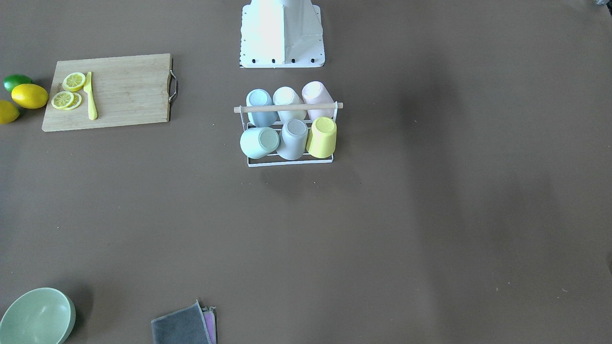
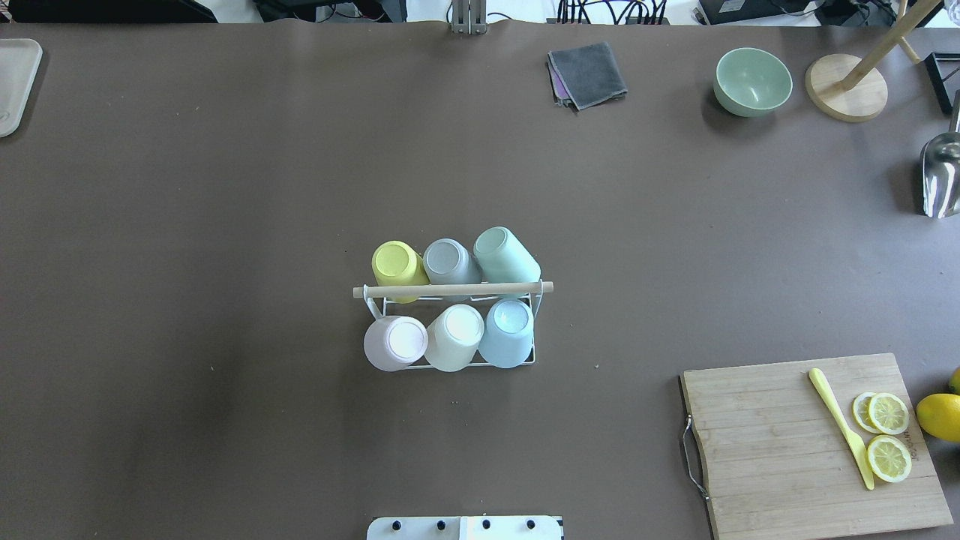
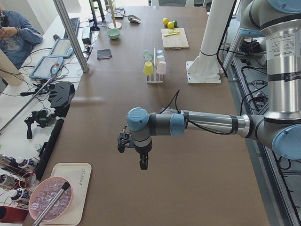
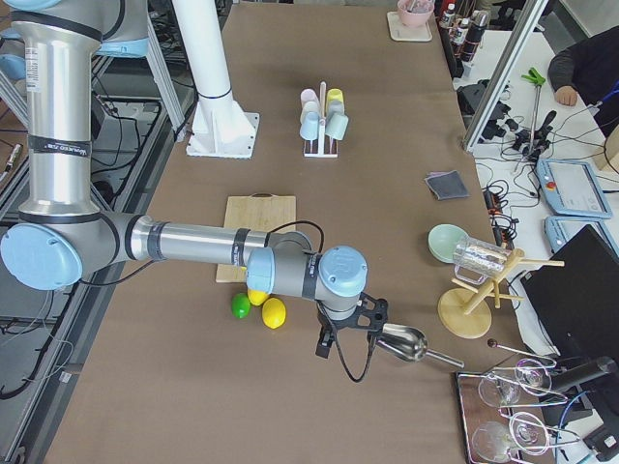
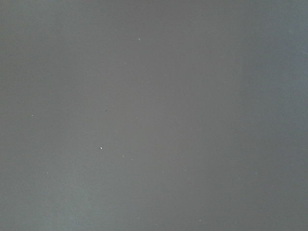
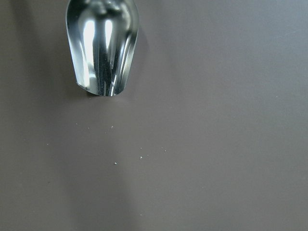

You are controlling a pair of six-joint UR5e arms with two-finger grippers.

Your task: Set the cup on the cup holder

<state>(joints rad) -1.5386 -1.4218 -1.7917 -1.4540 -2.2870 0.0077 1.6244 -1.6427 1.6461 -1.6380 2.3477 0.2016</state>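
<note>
The cup holder [image 2: 453, 289] stands in the middle of the bench [image 2: 225, 187], straight out from my base. Six cups sit upside down on its prongs, in two rows of three. In the row nearer me are the pink cup [image 2: 394, 343], the cream cup [image 2: 455, 337] and the blue cup [image 2: 508, 333]. In the far row are the yellow cup [image 2: 398, 268], the grey cup [image 2: 448, 262] and the mint cup [image 2: 504, 253]. Each row leans away from the wooden bar across the top.

My left gripper [image 3: 143, 164] hangs pointing down over bare bench toward my left end, well apart from the cup holder. Only the side view shows it, so I cannot tell whether it is wide or narrow. My right gripper [image 4: 323, 348] hangs at the opposite end, near a metal scoop [image 4: 401, 343] that looks to be lying on the bench; I cannot tell its spread either.

On my right a cutting board [image 2: 787, 450] carries lemon slices [image 2: 889, 435] and a yellow knife [image 2: 840, 427]. A green bowl [image 2: 752, 81] and a grey cloth [image 2: 589, 73] lie at the far edge.
</note>
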